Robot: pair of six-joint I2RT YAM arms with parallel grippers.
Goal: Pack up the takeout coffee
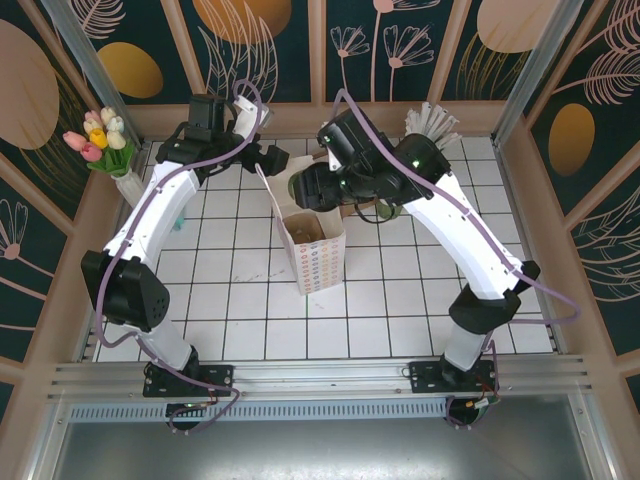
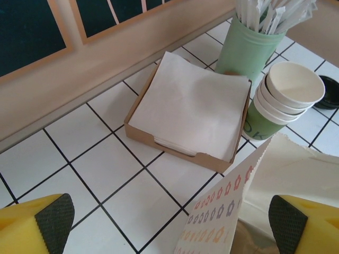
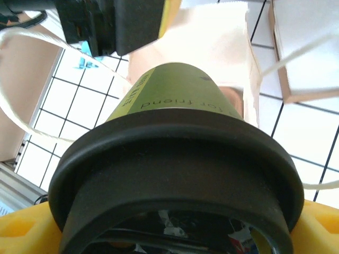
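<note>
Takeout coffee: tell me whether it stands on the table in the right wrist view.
No, the right gripper holds the takeout coffee off the table, black lid toward the camera.

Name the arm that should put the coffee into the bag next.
Right. The right gripper has its jaws clasped on the takeout coffee, whose base points toward the open paper bag. The left gripper is open and empty at the bag's rim, so it looks better suited to steadying the bag.
</note>
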